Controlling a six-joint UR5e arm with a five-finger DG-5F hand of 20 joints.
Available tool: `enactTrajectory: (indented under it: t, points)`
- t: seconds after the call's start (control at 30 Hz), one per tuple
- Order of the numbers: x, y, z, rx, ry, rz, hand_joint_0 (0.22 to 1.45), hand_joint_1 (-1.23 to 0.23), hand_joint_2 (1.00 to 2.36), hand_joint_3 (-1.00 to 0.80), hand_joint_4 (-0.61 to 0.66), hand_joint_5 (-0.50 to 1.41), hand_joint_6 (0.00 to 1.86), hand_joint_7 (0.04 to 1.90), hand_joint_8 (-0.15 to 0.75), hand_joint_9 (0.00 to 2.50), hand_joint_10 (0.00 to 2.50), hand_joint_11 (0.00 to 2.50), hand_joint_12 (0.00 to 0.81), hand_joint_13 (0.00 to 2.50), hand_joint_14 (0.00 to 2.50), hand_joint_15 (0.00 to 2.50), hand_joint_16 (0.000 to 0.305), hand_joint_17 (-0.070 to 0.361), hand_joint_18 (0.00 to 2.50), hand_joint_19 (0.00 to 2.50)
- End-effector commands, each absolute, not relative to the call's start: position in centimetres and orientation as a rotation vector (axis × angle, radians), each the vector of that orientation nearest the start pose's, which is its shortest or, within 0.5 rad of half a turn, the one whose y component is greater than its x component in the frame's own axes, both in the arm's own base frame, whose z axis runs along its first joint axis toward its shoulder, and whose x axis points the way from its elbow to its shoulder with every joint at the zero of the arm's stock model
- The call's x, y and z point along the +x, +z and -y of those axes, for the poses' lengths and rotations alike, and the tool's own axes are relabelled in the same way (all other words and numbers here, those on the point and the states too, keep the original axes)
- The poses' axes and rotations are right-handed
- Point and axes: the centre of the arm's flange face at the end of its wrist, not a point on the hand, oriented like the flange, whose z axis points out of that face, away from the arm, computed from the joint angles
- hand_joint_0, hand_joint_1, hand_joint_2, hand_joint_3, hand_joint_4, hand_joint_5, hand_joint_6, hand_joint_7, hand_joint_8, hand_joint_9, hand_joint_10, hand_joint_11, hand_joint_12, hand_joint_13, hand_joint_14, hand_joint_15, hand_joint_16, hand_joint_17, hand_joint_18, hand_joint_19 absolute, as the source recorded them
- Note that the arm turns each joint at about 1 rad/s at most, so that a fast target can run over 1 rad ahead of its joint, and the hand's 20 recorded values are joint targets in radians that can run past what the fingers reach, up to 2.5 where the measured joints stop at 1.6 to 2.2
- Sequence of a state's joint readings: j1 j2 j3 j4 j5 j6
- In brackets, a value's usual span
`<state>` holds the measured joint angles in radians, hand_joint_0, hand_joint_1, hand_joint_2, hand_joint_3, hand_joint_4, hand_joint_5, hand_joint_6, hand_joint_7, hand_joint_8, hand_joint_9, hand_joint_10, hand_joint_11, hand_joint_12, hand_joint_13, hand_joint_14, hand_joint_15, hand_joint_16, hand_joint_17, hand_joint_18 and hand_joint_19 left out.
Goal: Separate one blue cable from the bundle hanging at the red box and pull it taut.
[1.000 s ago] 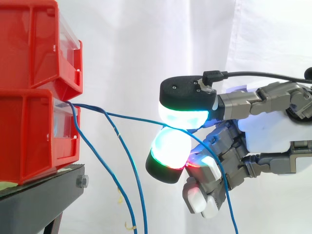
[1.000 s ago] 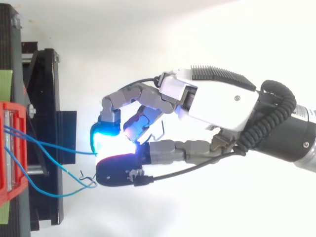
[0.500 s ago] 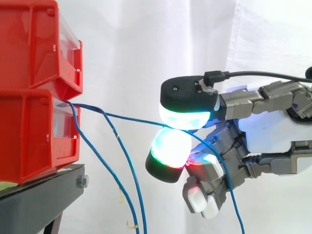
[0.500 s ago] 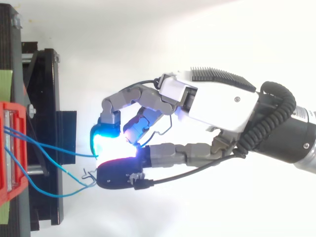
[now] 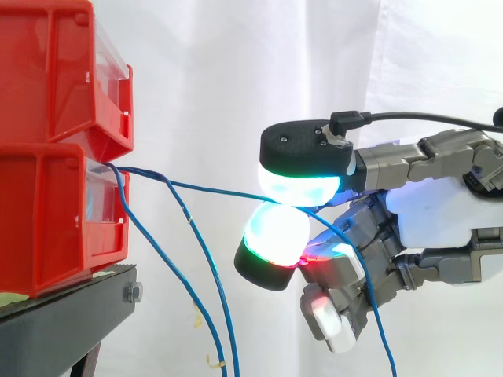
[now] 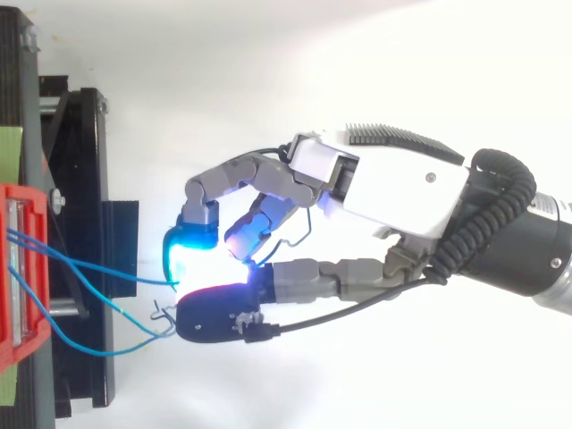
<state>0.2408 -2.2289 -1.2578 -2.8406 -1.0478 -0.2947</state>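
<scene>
Before me a white curtain [image 5: 236, 78] hangs in soft folds behind everything. At the left stands a black stand [image 5: 71, 322], with a silver bolt [image 5: 132, 293] in its side and a pale green strip [image 6: 9, 152] on its top. The upper red bin [image 5: 55, 71] has a clear front panel.

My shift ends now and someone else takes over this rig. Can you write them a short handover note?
The robot hand is shut, two glowing pads pinching one blue cable.
Things: that cable runs from the lower red box to the pads, nearly straight with a slight sag. The other blue cables hang down beside the box.
Done: one cable is separated and gripped.
Left: draw away from the box until it is taut.
</scene>
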Motion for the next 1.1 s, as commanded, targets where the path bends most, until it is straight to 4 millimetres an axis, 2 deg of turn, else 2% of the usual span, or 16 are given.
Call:
enactTrajectory:
  t: [0.0, 0.17, 0.37, 0.67, 0.77, 0.9, 1.07]
  points:
    - [73.39, 26.26, 0.82, 1.160, 0.752, -1.191, 0.70, -0.82, 1.02, -0.14, -0.06, -0.20, 0.86, 1.06, 0.292, 1.16, 0.02, 1.34, 0.392, 1.04, 0.03, 0.82, 0.048, 0.109, 0.86, 0.56]
    - [73.39, 26.26, 0.82, 1.163, 0.756, -1.189, 0.73, -0.86, 1.02, -0.24, -0.11, -0.19, 0.84, 1.01, 0.282, 1.15, 0.02, 1.33, 0.380, 1.06, 0.03, 0.85, 0.047, 0.106, 0.85, 0.56]
    - [73.39, 26.26, 0.82, 1.167, 0.760, -1.186, 0.75, -0.88, 1.02, -0.28, -0.14, -0.20, 0.84, 1.05, 0.279, 1.17, 0.02, 1.34, 0.376, 1.10, 0.03, 0.90, 0.046, 0.104, 0.85, 0.57]
    - [73.39, 26.26, 0.82, 1.171, 0.765, -1.182, 0.75, -0.85, 1.02, -0.24, -0.18, -0.20, 0.85, 1.12, 0.285, 1.19, 0.02, 1.35, 0.381, 1.12, 0.03, 0.91, 0.046, 0.103, 0.86, 0.59]
    - [73.36, 26.24, 0.83, 1.174, 0.765, -1.184, 0.73, -0.86, 1.02, -0.19, -0.23, -0.20, 0.85, 1.12, 0.276, 1.22, 0.02, 1.37, 0.377, 1.13, 0.03, 0.92, 0.045, 0.102, 0.87, 0.60]
    - [73.31, 26.20, 0.84, 1.188, 0.776, -1.178, 0.71, -0.87, 1.03, -0.08, -0.35, -0.18, 0.86, 1.24, 0.266, 1.29, 0.02, 1.41, 0.367, 1.18, 0.03, 0.95, 0.044, 0.099, 0.88, 0.60]
    - [73.20, 26.11, 0.87, 1.213, 0.793, -1.171, 0.73, -0.86, 1.03, -0.16, -0.21, -0.20, 0.86, 1.16, 0.268, 1.30, 0.02, 1.42, 0.372, 1.20, 0.03, 0.98, 0.044, 0.100, 0.88, 0.60]
